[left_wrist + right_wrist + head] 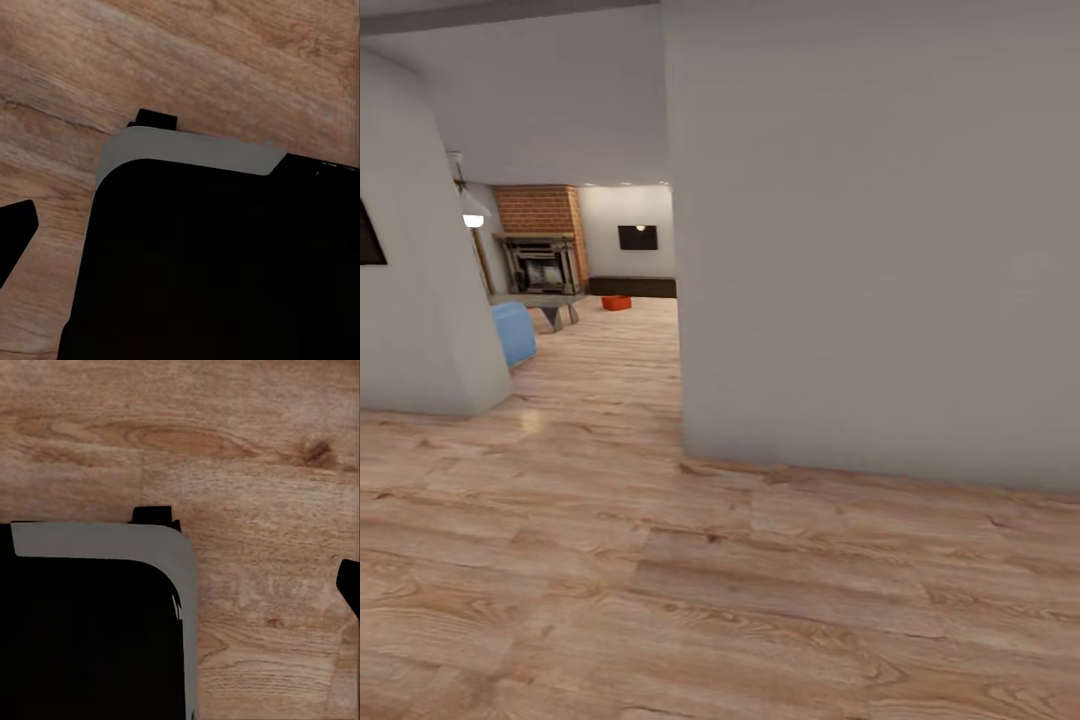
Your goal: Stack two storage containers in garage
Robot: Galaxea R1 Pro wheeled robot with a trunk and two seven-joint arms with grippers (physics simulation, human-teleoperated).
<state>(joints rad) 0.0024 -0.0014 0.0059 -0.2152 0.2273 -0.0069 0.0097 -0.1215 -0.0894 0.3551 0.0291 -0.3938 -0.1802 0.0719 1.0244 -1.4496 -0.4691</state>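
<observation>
1. Both our grippers look straight down at the wood-plank floor (660,600); each wrist view gives a dark fingertip at the frame edge, the left finger (15,232) and the right finger (351,589), so we cannot tell whether either pair stands spread or pressed together, and nothing lies between them
2. Our own base (217,262) takes up much of the left wrist view as a black block with a grey rim, and it appears likewise in the right wrist view (90,630)
3. One orange-red storage container (617,302) sits on the floor far ahead and to our left, deep in the living room, just beside the dark bench (545,300) to the right of the brick fireplace (540,235); too small for us to read its long axis
4. Between us and it stands a doorway: a grey wall (880,250) blocks the right, a curved wall (410,260) the left, with a blue sofa (513,333) end past it
5. We judge the container well out of reach of either arm; driving forward-left through the opening comes first, with the left arm likely nearer on arrival
</observation>
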